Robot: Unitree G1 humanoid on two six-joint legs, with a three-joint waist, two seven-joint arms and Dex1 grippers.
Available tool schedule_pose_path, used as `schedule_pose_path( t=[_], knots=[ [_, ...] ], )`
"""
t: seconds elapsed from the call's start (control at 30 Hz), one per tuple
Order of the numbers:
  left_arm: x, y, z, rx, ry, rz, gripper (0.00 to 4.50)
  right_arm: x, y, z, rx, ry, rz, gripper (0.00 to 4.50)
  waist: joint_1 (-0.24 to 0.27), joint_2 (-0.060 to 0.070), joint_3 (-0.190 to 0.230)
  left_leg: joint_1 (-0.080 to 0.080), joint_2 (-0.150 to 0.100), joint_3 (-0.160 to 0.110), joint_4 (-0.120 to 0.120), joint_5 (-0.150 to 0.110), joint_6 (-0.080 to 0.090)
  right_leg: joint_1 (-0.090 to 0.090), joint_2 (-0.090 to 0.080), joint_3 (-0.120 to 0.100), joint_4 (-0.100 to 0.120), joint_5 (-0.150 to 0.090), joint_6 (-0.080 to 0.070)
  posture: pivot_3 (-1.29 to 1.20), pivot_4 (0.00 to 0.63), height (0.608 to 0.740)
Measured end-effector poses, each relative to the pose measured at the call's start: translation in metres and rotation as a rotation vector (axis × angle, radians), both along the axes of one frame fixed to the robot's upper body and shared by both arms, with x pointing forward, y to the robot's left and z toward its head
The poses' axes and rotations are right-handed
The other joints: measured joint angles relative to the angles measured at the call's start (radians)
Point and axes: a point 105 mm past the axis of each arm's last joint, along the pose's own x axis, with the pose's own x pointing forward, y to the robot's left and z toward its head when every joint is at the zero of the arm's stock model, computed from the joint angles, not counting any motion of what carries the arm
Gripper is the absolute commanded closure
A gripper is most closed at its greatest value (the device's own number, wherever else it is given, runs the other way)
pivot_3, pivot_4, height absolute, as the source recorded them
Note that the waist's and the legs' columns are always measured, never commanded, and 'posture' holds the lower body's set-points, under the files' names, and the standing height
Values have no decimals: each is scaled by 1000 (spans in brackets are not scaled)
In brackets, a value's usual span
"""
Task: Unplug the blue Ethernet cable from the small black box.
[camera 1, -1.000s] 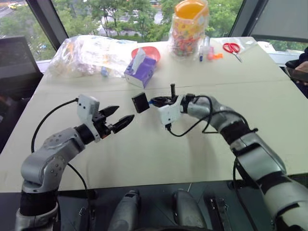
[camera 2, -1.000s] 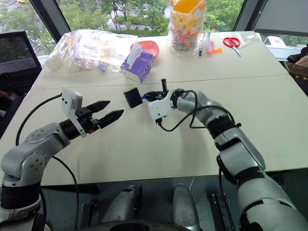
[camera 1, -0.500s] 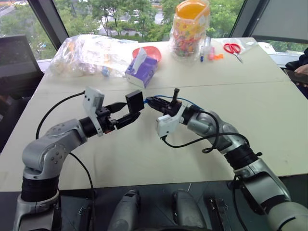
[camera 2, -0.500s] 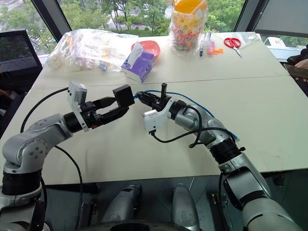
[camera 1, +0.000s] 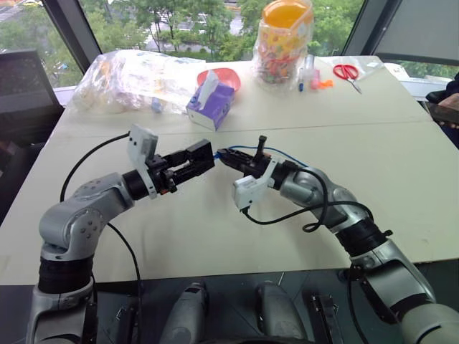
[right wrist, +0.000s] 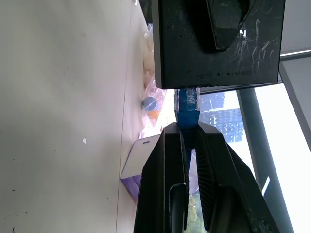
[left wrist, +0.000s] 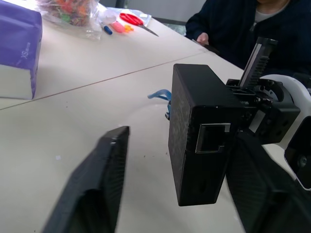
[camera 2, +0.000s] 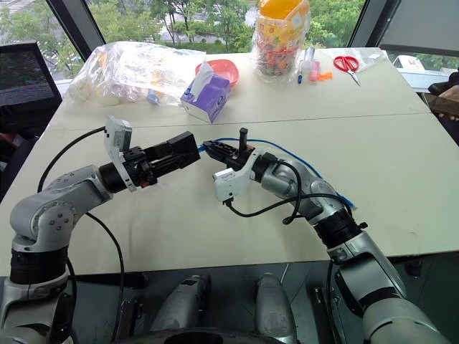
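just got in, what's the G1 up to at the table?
It is closing its left hand on the small black box above the table, one finger on either side of the box. The right hand is shut on the blue Ethernet cable right behind its plug, which is still seated in the box. The rest of the cable trails back along the right arm. So only the cable end is gripped for the pull so far, and the cable is not out yet.

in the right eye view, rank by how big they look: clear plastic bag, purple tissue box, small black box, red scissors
1. clear plastic bag
2. purple tissue box
3. small black box
4. red scissors

The scissors lie farthest from the camera, so the last two places are unsure.
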Motion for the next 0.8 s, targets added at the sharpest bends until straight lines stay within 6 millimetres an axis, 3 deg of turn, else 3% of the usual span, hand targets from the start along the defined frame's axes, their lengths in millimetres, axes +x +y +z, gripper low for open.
schedule_pose_path(
  t=[0.1,0.3,0.43,0.6,0.8],
  knots=[
    [-1,-3,0,-11,3,-14,4023,0,0,0,-3,2,-2,4500,0,0,0,0,0,0,0,0,0,0,0,0,0,0,0,0,150,728],
    [-1,-4,-1,-8,6,-13,4009,1,-1,-1,-9,7,-4,4500,0,0,0,0,0,0,0,0,0,0,0,0,0,0,0,0,150,728],
    [0,-1,-3,-1,13,-5,4009,-1,-1,2,21,61,15,2836,0,-1,1,0,0,0,0,0,0,0,0,0,0,0,0,0,150,728],
    [0,3,-4,13,21,-13,4009,-2,0,8,53,205,65,204,-2,-3,2,0,0,0,0,0,0,0,0,0,-1,0,0,0,150,728],
    [-10,11,-3,53,5,-105,4009,-5,-9,11,47,715,175,204,-1,-3,3,0,2,1,0,0,0,1,0,-1,-2,0,0,0,150,728]
  ],
)
